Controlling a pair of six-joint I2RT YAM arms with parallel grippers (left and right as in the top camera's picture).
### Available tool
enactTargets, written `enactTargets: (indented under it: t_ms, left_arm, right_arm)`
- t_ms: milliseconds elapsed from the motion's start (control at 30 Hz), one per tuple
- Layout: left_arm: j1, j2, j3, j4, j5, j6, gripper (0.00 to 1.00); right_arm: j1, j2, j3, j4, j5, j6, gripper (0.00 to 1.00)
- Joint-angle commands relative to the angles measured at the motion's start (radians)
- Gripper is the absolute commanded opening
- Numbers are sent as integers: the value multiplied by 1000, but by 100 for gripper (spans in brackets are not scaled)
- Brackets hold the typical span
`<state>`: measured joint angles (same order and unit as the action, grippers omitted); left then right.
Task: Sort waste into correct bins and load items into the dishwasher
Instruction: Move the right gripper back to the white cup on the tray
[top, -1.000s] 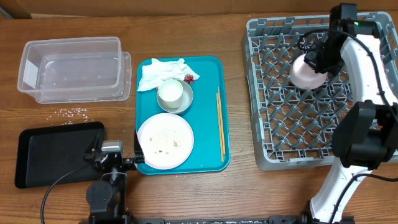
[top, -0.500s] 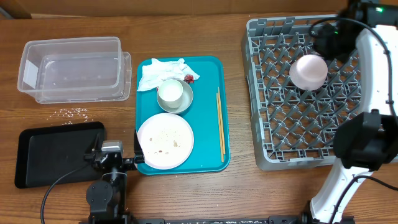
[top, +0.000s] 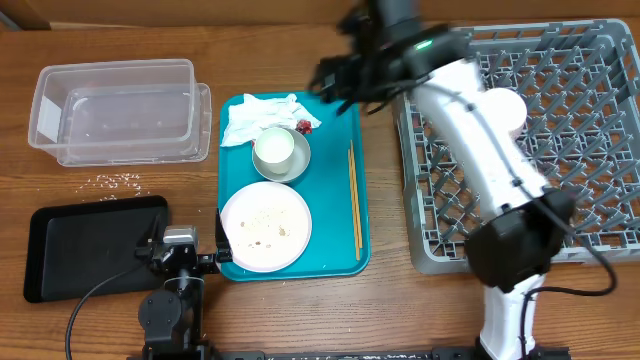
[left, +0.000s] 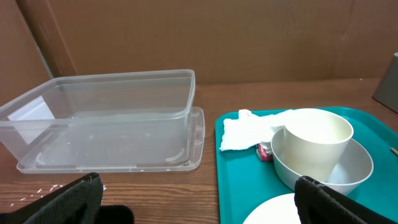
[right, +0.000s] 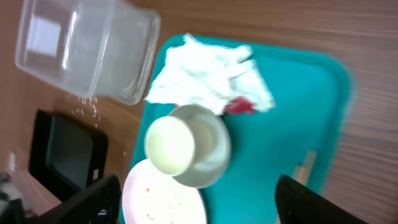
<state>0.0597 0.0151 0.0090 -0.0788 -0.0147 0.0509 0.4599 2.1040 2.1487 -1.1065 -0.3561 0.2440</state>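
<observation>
The right gripper (top: 335, 78) hovers over the teal tray (top: 338, 205), fingers wide and empty. I think the next move is to grasp the cup (top: 274, 147). The left gripper (top: 205, 258) is wide too.

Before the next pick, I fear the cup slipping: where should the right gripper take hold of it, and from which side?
Probably take the cup by its rim from above, one finger inside, one outside. It stands upright, mouth open, in the bowl, whose wall shields its lower sides.

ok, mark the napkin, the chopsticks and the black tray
napkin (top: 258, 116): overhead view, middle of the crumpled sheet
chopsticks (top: 353, 200): overhead view, mid-length of the pair
black tray (top: 95, 245): overhead view, bare middle
</observation>
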Motion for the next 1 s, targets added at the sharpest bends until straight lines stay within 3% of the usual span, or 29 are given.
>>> enactTargets:
  t_ms: [0, 267, 500, 967]
  left_arm:
    - [5, -11, -4, 2, 11, -13, 100]
    - [5, -11, -4, 2, 11, -13, 100]
    - [5, -11, -4, 2, 11, -13, 100]
    - [5, -11, -4, 2, 11, -13, 100]
  right_arm:
    - [125, 41, -18, 51, 238, 76, 73]
    - [327, 151, -18, 120, 565, 177, 67]
    - [381, 218, -20, 153, 564, 203, 55]
    - [406, 275, -23, 177, 565, 199, 46]
